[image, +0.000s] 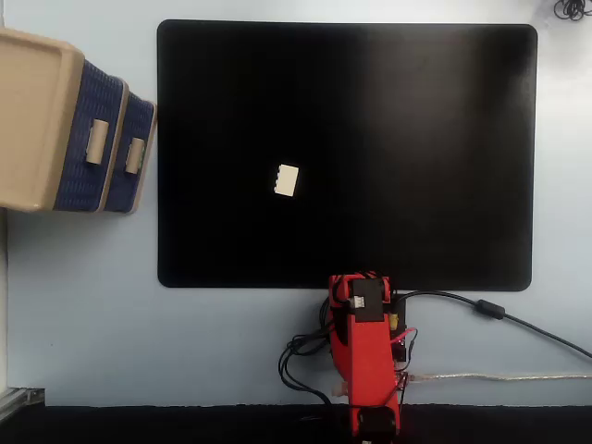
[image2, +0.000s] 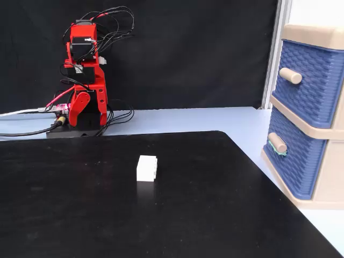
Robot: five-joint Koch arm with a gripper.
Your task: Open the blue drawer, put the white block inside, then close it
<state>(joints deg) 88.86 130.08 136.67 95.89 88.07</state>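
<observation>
Folded on its red arm [image2: 86, 80], the gripper is part open. The small off-white notched toy brick [image: 287, 180] lies mid-mat [image: 416, 111], long axis toward the arm. Both woven dark blue plastic drawers [image2: 310, 80] sit closed, contents hidden.

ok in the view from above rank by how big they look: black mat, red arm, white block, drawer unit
1. black mat
2. drawer unit, cut off at the left edge, so its full size is unsure
3. red arm, partly cut off at the bottom
4. white block
</observation>
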